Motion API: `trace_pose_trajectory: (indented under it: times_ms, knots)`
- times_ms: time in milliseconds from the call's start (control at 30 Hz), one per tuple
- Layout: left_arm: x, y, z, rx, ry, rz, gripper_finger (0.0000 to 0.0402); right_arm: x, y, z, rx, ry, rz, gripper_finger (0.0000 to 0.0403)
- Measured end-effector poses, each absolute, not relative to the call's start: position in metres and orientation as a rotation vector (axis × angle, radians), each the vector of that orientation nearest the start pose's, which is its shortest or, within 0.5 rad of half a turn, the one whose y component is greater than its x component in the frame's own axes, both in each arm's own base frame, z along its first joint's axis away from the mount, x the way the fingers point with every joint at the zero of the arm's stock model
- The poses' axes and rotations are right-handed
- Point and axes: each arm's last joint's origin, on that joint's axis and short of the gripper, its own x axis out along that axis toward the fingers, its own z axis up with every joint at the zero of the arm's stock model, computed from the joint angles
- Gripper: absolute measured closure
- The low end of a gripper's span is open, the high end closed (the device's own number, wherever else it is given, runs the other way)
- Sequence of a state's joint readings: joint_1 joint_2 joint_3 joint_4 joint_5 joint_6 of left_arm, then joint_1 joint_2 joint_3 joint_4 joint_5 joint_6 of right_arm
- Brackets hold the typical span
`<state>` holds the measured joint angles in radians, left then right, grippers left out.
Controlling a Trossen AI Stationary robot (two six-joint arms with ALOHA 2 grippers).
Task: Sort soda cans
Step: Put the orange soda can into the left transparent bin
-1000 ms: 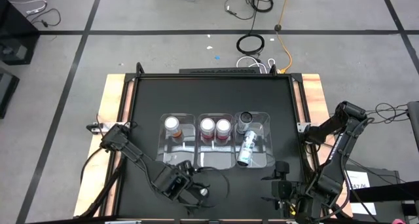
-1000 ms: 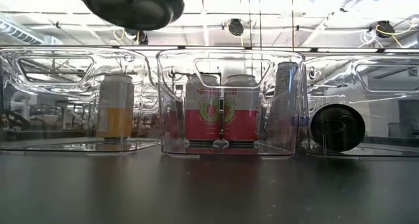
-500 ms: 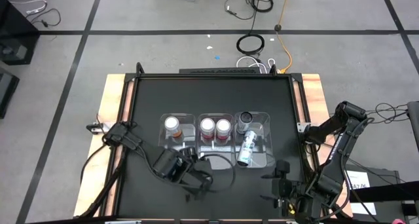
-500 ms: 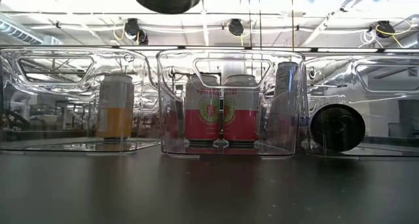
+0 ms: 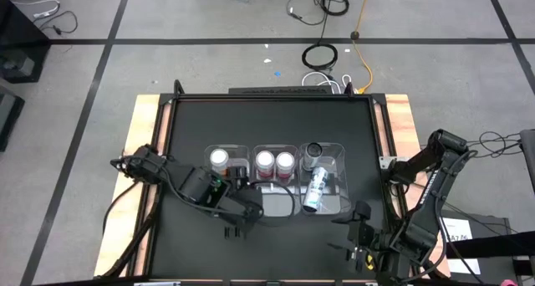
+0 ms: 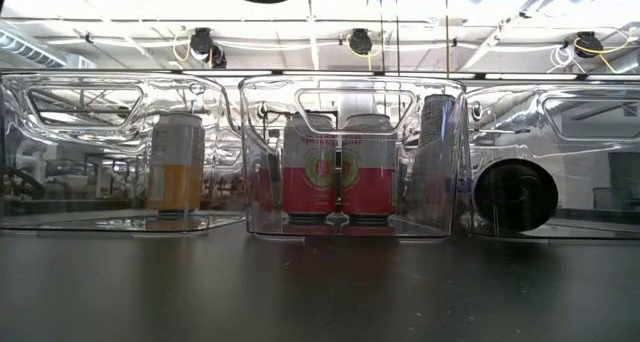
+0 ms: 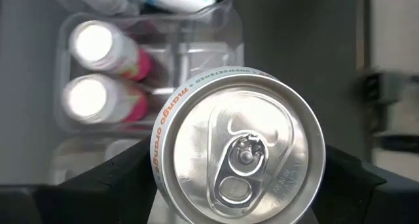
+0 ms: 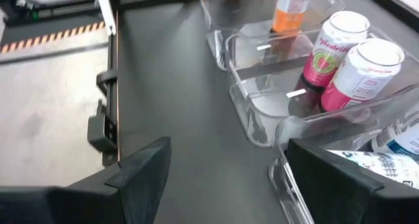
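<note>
High view: three clear bins [image 5: 254, 204] sit side by side mid-table on the black mat. The bin nearest the table's left edge holds one upright orange can [image 5: 219, 160]. The middle bin holds two upright red cans [image 5: 274, 162]. The bin nearest the right edge holds two grey cans: one upright [image 5: 313, 152], one lying on its side [image 5: 316, 190]. Left gripper [image 5: 236, 212] hangs over the near side of the left and middle bins. Right gripper [image 5: 361, 238] waits at the near right corner of the table, clear of the bins.

Low view: one orange can, two red cans and two grey cans show through the bin walls. A dark round underside shows at the top edge.

Left wrist view: the left fingers [image 7: 118, 178] stand wide, clamped on both sides of a sixth can [image 7: 239, 153], an orange one with a silvery top and pull tab. It is held above the bins.

Right wrist view: right fingers [image 8: 141, 168] spread apart, nothing between them. Two red cans and two orange cans in sight.
</note>
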<state>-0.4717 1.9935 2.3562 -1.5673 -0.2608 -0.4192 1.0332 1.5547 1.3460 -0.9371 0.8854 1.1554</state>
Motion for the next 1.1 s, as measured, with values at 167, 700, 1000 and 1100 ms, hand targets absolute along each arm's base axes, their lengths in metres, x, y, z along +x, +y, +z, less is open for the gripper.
trace_pose_trajectory:
  times_ms: [167,700,1000,1100]
  knots:
    - [0.335,-0.158,0.397,0.148,1.128,0.029,0.0084,0.179,0.245,0.298,0.207,0.567,-0.282,0.0105]
    - [0.321,-0.139,0.385,0.202,1.209,0.065,0.0084,0.202,0.230,0.299,0.260,0.547,-0.359,0.0105]
    - [0.281,-0.118,0.366,0.051,1.121,0.126,0.0084,0.213,0.218,0.298,0.261,0.548,-0.416,0.0105]
    - [0.270,-0.109,0.351,-0.026,1.102,0.124,0.0084,0.217,0.214,0.298,0.266,0.547,-0.433,0.0105]
